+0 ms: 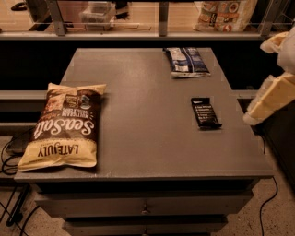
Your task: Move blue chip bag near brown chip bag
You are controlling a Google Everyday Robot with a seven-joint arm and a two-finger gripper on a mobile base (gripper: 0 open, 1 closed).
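Note:
The blue chip bag [186, 61] lies flat at the far right of the grey table top [147, 115]. It is dark blue with white patches. The brown chip bag [67, 125] lies at the table's near left edge. It is big and puffy, with "Sea Salt" and "LATE JULY" lettering. My gripper [272, 97] shows as cream-coloured parts at the right edge of the view, beyond the table's right side. It is level with the middle of the table, well apart from both bags, and holds nothing that I can see.
A small black snack bar [205, 113] lies on the right half of the table, between the blue bag and the front edge. A shelf with packaged goods [226, 14] runs behind the table. Cables [9, 156] hang at the left, and drawers [145, 205] are below.

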